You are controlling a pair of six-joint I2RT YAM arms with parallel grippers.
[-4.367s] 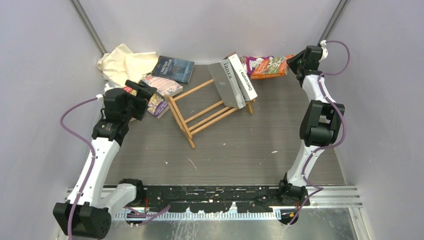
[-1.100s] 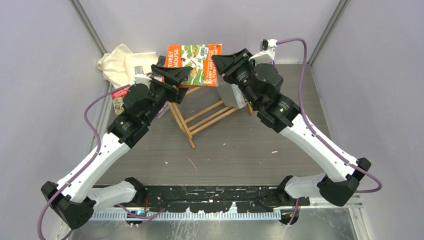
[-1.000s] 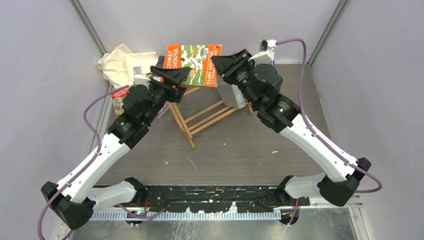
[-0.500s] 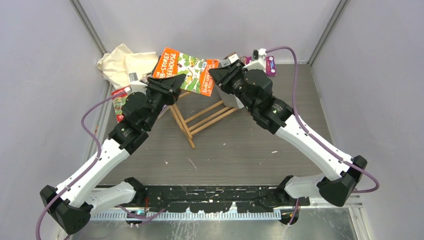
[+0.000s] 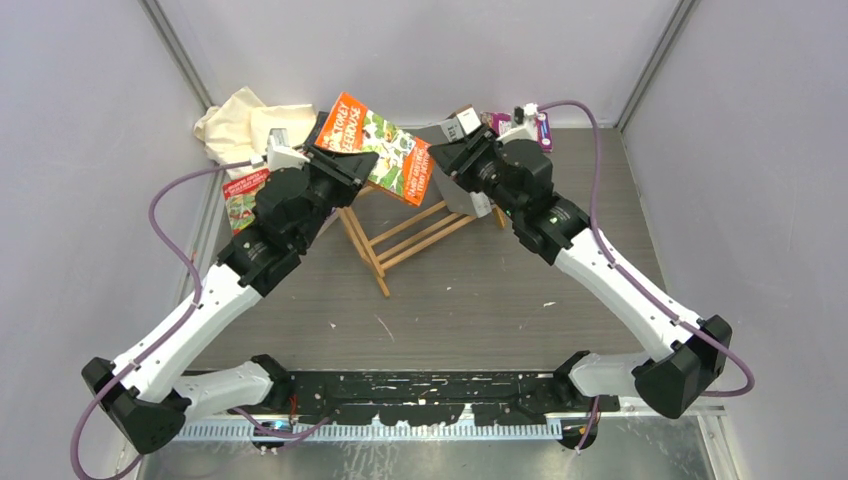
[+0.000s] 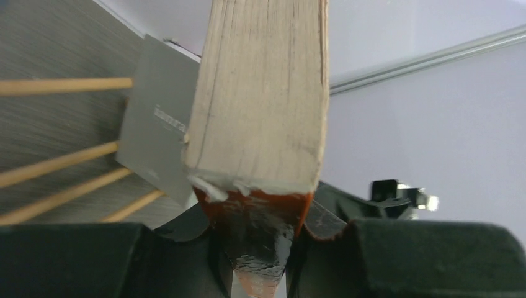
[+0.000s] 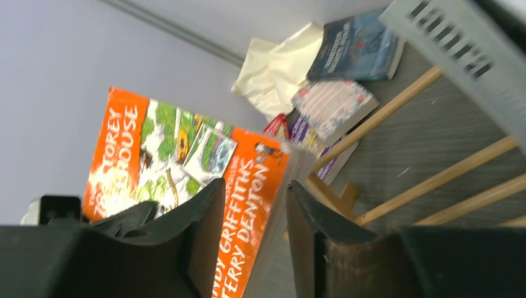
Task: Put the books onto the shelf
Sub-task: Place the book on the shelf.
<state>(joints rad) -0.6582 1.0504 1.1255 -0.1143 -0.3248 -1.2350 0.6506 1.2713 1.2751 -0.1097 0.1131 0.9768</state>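
The left gripper is squeezed tight on the bottom edge of a thick orange paperback book with green pictures on its cover. The right gripper has its two jaws a little way apart, one on each side of the book's other edge (I cannot tell if it is pinching the book or just standing around it). So the orange book hangs tilted in the air, above the far left end of the small light-brown wooden shelf made of thin sticks. It is not touching the shelf.

A flat grey book leans on the right end of the shelf. That and the thick white book beside it look like the only bit of the job that is done.

The rest of the books are not on the shelf yet. A dark blue book and a pink-and-white patterned book lie flat to the left of the shelf, close to a crumpled cream cloth. A red and green book lies further out to the left of the shelf. A purple book lies behind the right end of the shelf.

I think the job is only just getting going. The orange book has to come down and stand on the shelf, and then all the others need picking up too.
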